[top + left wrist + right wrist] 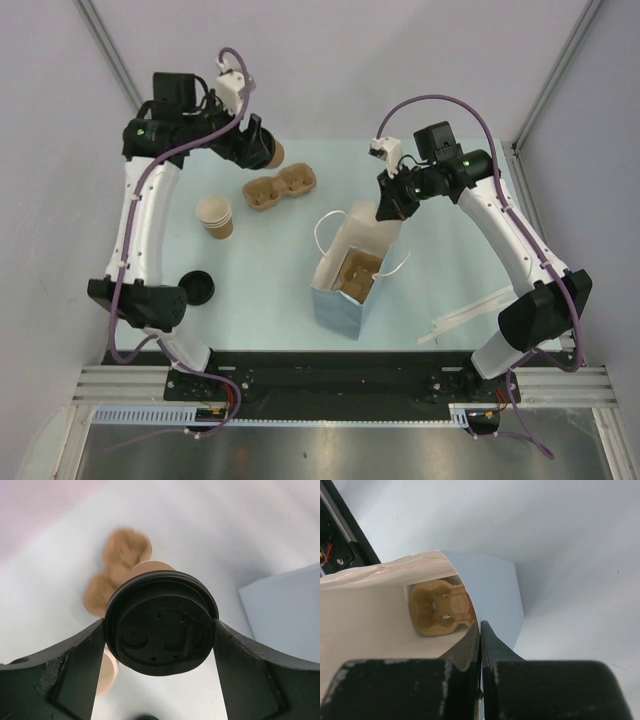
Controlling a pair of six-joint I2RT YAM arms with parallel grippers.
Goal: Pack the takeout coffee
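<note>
Grip looks decent on this one: the takeout coffee (161, 630) is clamped in the left gripper (262, 150), jaws spread wide around the lid's rim, with the lid facing the wrist camera. It's held up at the far left of the table (270, 300), just beside the loose cardboard carrier (280, 188) and well apart from the blue paper bag (335, 312). Over there the right gripper (388, 208) is pinched flat shut on the bag's far rim, so the mouth is propped open. A second carrier (440, 607) can be seen sitting at the bottom.

For the step in hand, probably the carry over to the bag, the cup should be held upright. It should be brought in high enough that the rim and the string handles (397, 262) aren't clipped. It's best lined up over a free pocket of that carrier before being lowered, and let go only once seated. Squeeze shouldn't be increased, since paper cups get crushed easily. Whether it's full can't be told. The stack of lidless cups (215, 217) and spare black lid (197, 286) should be left alone.
</note>
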